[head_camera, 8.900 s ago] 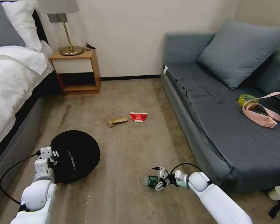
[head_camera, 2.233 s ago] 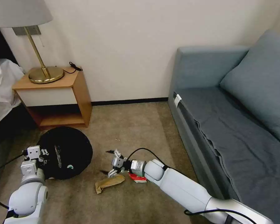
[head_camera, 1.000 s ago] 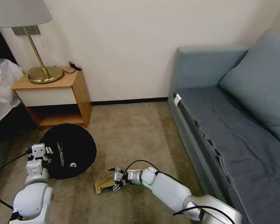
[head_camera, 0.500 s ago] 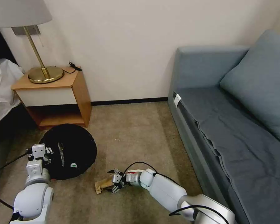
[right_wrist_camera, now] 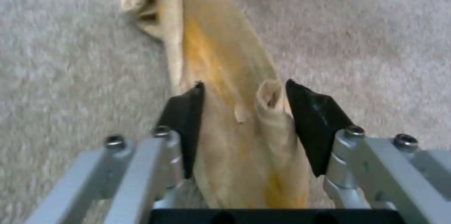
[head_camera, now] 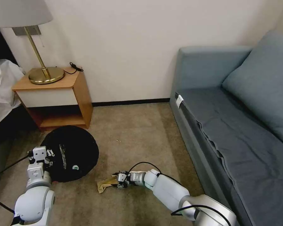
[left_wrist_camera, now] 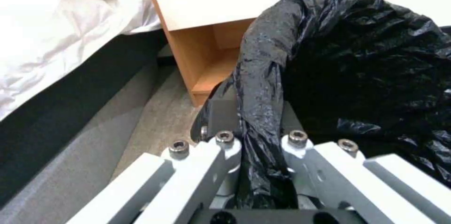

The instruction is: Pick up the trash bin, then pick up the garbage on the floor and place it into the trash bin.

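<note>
– Where's my right arm?
– I've got it stretched low over the carpet, the right gripper (head_camera: 120, 182) slanted down toward the floor, its black pads (right_wrist_camera: 187, 111) pressed against both sides of the crumpled brown paper bag (right_wrist_camera: 225, 76).
– And the left?
– Bent at my side, the left gripper (left_wrist_camera: 256, 143) clamped on the rim of the trash bin (head_camera: 73, 150), which sits before the nightstand (head_camera: 58, 94).
</note>
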`<state>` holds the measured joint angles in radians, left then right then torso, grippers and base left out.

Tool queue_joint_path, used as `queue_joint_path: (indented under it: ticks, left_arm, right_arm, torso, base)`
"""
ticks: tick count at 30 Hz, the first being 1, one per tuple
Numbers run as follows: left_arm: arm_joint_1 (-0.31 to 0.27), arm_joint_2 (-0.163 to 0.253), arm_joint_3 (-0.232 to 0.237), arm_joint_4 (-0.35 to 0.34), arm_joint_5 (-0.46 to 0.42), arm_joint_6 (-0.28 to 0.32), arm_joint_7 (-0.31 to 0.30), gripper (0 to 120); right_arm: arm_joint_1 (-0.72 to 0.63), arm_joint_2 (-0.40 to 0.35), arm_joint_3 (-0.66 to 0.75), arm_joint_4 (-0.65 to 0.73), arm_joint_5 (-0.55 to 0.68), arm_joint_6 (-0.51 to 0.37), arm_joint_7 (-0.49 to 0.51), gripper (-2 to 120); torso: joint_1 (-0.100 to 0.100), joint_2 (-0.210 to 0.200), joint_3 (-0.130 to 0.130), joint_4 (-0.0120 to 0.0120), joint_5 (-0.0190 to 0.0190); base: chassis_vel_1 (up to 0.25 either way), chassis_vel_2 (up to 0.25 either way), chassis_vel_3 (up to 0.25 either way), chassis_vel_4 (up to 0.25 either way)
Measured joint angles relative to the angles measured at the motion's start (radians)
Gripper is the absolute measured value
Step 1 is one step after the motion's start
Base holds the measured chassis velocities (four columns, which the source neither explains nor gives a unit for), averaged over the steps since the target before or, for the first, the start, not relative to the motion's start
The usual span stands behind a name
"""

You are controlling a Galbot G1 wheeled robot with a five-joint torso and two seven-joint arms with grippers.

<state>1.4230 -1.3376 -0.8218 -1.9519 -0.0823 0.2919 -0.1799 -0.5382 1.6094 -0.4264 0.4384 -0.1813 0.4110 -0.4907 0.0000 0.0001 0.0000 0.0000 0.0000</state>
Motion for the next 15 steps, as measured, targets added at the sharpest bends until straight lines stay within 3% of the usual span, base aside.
queue_joint_path:
  ticks: [6, 10, 15]
  left_arm:
    - [0.006, -0.001, -0.004, -0.006, -0.001, -0.002, 0.001, 4]
    - [0.016, -0.004, -0.009, -0.009, -0.002, -0.008, 0.001, 4]
    - [0.019, -0.006, -0.010, -0.011, -0.002, -0.010, 0.001, 4]
  right_arm:
    - [0.000, 0.000, 0.011, -0.008, -0.019, -0.001, -0.011, 24]
    - [-0.002, -0.001, 0.015, -0.009, -0.024, -0.001, -0.014, 4]
    - [-0.001, -0.001, 0.027, -0.006, -0.021, 0.002, -0.014, 0]
  torso:
    - [0.000, 0.000, 0.000, 0.0000, 0.0000]
    - [0.000, 0.000, 0.000, -0.0001, 0.0000]
    - [0.000, 0.000, 0.000, 0.0000, 0.0000]
  base:
    - [0.000, 0.000, 0.000, 0.000]
    - [0.000, 0.000, 0.000, 0.000]
    - [0.000, 0.000, 0.000, 0.000]
